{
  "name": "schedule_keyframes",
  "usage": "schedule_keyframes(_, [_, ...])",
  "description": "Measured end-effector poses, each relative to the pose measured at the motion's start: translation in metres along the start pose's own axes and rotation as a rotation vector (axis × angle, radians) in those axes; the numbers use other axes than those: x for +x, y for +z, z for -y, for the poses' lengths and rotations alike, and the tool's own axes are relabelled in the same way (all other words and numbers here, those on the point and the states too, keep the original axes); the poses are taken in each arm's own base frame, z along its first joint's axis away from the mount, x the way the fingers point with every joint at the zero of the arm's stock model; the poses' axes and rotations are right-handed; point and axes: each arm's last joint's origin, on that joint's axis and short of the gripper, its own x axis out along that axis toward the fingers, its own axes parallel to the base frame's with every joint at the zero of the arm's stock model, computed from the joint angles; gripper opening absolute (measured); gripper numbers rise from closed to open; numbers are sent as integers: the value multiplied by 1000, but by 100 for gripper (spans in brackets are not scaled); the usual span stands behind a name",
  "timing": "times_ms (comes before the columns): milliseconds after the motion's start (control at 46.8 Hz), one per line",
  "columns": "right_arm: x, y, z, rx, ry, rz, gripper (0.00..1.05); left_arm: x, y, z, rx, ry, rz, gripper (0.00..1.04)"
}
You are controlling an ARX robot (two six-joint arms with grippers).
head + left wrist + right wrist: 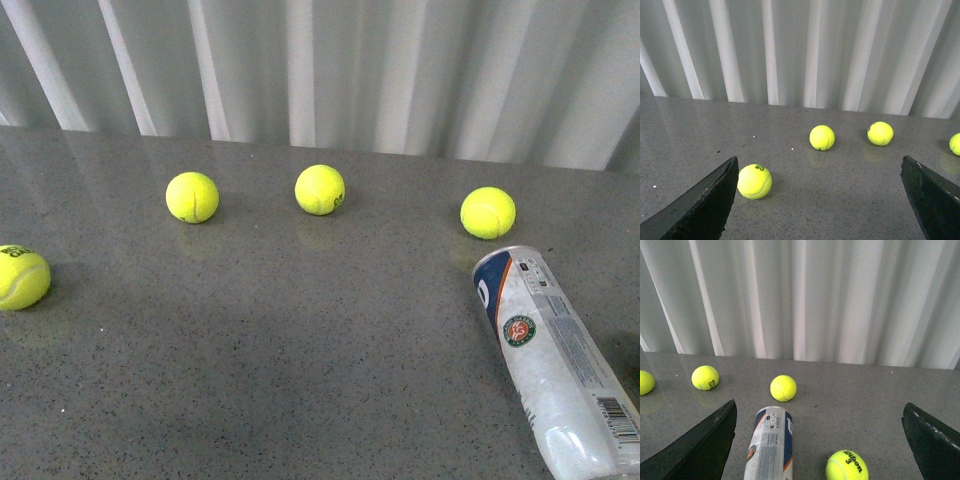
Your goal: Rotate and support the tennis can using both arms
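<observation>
Broadly, the grey counter (300, 350) runs back to a far edge under a white pleated wall (400, 70), and the widest bare stretch lies to the left of the can (555, 360), as the front view has it. The can lies on its side toward the counter's right, slanted, one end pointing toward the wall and the other cut off by the picture's lower right corner. One ball (488, 213) sits just beyond the can's far end, apart from it; two more balls (320, 190) stand in the same row further left of the can, and a fourth ball (20, 277) is furthest left. In the right wrist view a Wilson ball (846, 466) lies near the can's other flank, not touching. The can's body is clear plastic under a white label, with a blue and orange band near the far end, a round logo on the upper side and a barcode toward the near end. The right pincer (818, 405) hangs with its dark fingers (700, 445) wide apart and empty, the can showing between them. The left pincer (818, 162) is likewise spread and empty over bare counter, with only balls ahead of it.
</observation>
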Motion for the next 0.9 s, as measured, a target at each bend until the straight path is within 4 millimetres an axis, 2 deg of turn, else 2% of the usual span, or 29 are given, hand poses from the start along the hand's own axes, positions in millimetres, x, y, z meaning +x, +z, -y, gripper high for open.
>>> schedule_keyframes(897, [0,0,0,0,0,0,98,0,0,0,0,0,0,98])
